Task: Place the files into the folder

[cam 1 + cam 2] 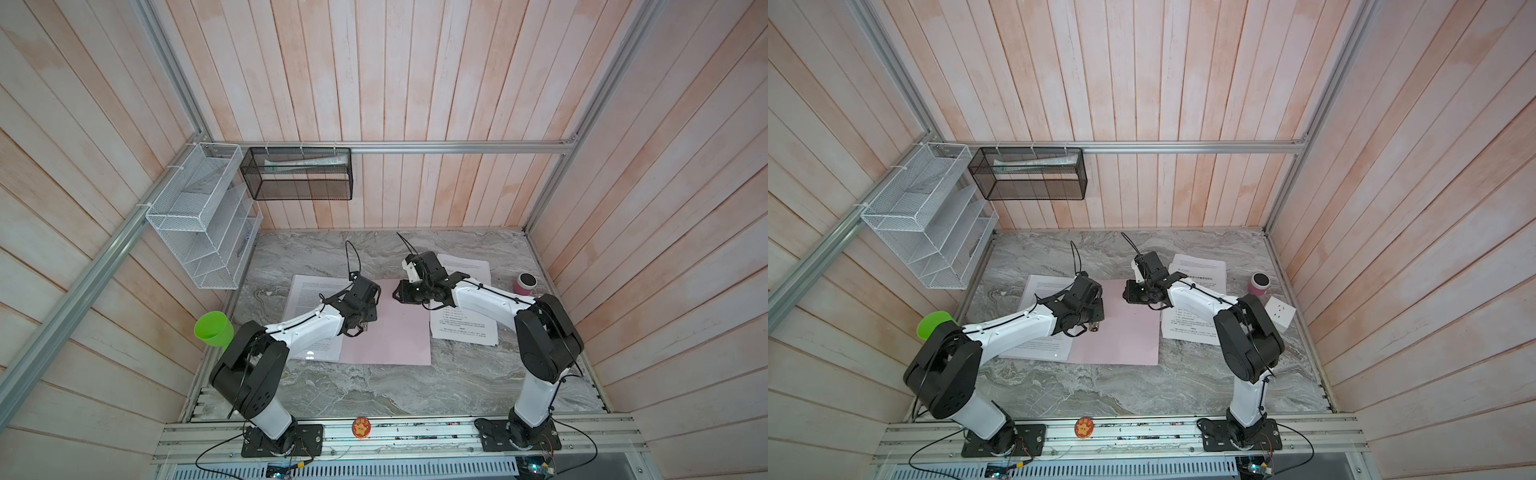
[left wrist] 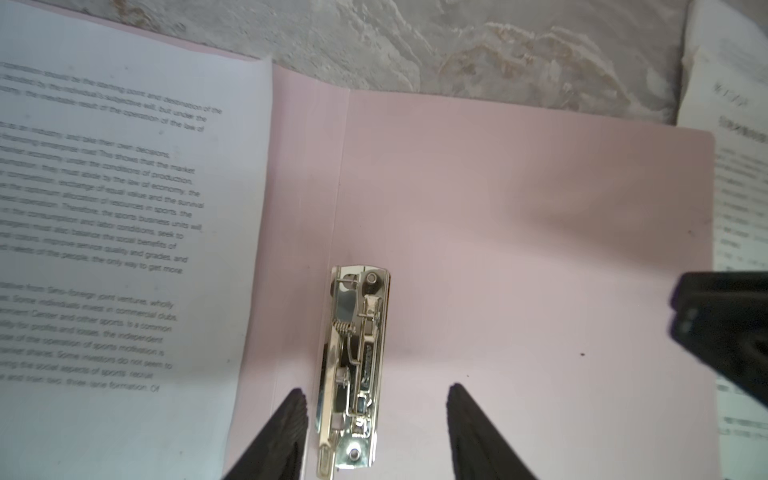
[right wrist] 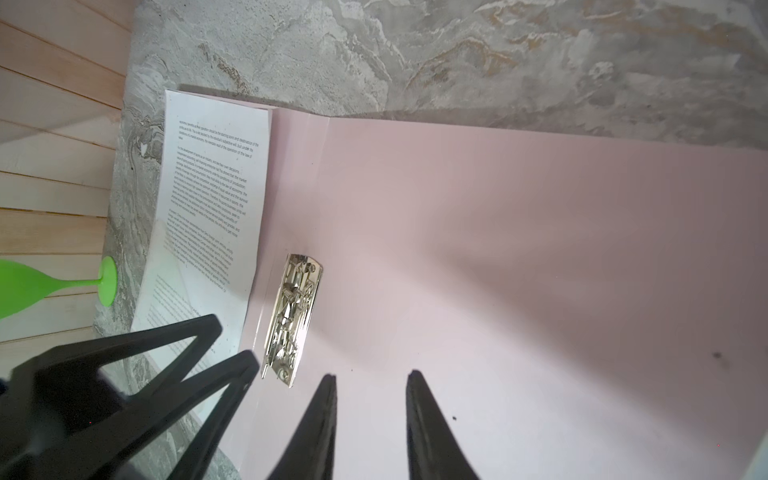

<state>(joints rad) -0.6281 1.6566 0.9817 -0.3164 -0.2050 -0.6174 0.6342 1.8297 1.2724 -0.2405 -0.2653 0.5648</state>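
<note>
Left wrist view: left tool (image 2: 376,395) spread, unclenched, straddling the metal clip (image 2: 357,353) of the pink folder (image 2: 519,208), lying open on the tabletop (image 1: 374,390). One sheet (image 2: 124,208) rests on its left cover; more files (image 1: 461,328) lie just beside its right edge. Right tool (image 3: 372,378) hovers released over bare pink.

In both top views the left arm (image 1: 307,326) hides most of the clip (image 2: 353,365) and part of the sheet (image 1: 305,291), and the right arm (image 1: 482,297) covers the middle of the files (image 1: 465,328). The print is too small to read there and blurred in the left wrist view, whose edges cut off sheet and files.
</note>
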